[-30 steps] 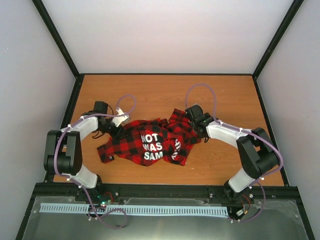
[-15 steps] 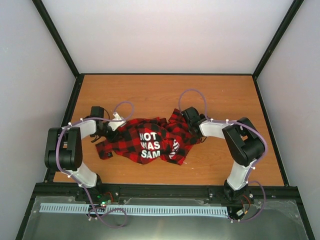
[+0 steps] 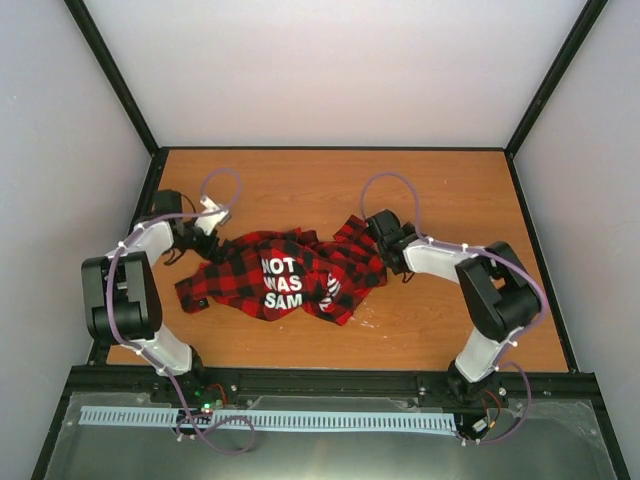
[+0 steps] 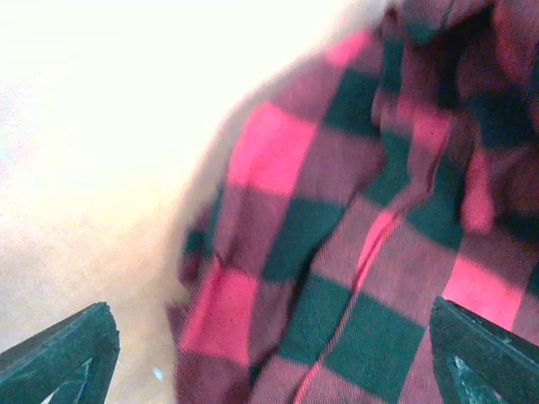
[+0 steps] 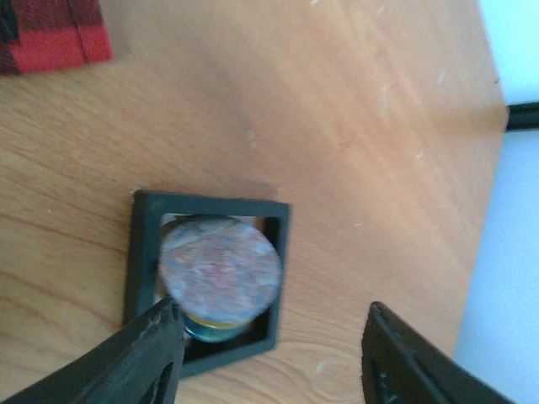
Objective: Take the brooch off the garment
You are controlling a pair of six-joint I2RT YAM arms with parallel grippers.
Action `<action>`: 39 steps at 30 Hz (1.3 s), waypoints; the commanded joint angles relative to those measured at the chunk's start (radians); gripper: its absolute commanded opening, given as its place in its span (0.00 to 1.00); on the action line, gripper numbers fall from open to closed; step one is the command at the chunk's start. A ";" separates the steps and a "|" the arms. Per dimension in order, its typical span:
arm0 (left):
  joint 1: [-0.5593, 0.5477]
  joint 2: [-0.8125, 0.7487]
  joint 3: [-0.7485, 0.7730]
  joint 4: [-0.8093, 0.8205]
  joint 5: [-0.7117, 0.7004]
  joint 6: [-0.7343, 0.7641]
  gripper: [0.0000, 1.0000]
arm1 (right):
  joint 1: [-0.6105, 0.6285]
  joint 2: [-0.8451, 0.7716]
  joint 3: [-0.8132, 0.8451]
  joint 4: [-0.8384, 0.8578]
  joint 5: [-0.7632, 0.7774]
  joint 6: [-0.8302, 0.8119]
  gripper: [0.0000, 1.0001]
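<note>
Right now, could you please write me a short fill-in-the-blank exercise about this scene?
1. The shirt is checked in red and ____.
2. Its white letters read NOT WAS ____.
3. The round brooch lies on the table in a black ____ frame.
4. The left gripper and the right gripper both stand ____.
Missing words: black, SAM, square, open.

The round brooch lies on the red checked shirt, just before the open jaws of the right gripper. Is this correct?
Not quite. The brooch lies on the bare wooden table, not on the shirt, whose corner is apart from it; the right wrist view shows this. It is before the open jaws of the right gripper.
</note>
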 commanded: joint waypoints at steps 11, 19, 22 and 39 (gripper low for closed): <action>0.044 -0.139 0.070 0.402 0.173 -0.416 1.00 | -0.243 -0.727 -0.333 0.382 -0.195 0.354 1.00; 0.096 -0.143 -0.268 0.941 0.141 -0.648 1.00 | -0.567 -0.777 -0.556 0.525 -0.224 0.704 1.00; 0.097 -0.160 -0.382 1.117 0.090 -0.690 1.00 | -0.578 -0.731 -0.623 0.664 -0.192 0.692 1.00; 0.100 -0.070 -0.772 1.987 -0.063 -0.708 1.00 | -0.577 -0.343 -0.716 1.363 -0.462 0.444 1.00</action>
